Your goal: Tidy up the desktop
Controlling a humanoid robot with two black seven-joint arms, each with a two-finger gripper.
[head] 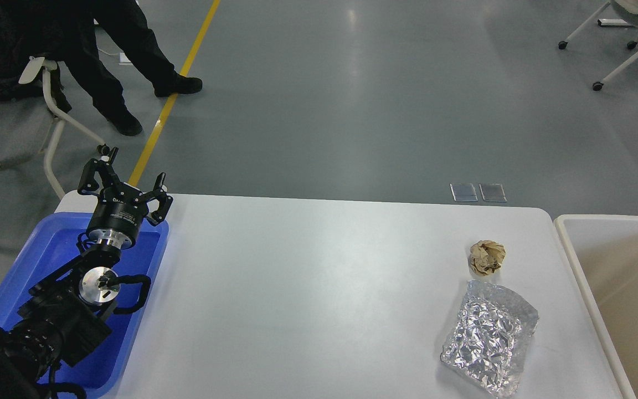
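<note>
Black two-finger left gripper (122,177) sits at the far-left corner, raised over the far end of the blue plastic tray (47,252), fingers spread wide apart, nothing between them. Right gripper not in view, so no state to give for it. The large smooth white rectangular desktop (308,288) fills the middle of the view, mostly bare. Litter is all on its right side, well apart from the left gripper: a crumpled brown paper ball (487,257) toward the far right, and just near of it, almost touching, a crinkled silver foil bag (488,338) lying flat, long axis running near-left to far-right. Key relation: both pieces lie far to the right of the open gripper, across the whole width of the desktop, and close to the beige white-rimmed bin (568,233) at the right edge; the left arm looks the worse placed, the right arm would likely be nearer if it comes in from that side. Tray: what shows of its floor around the arm looks bare, rest hidden by the arm. Bin: only part in view, one pale object at its right edge, cannot tell what. Judged: tidying is not finished, two items left on top.
</note>
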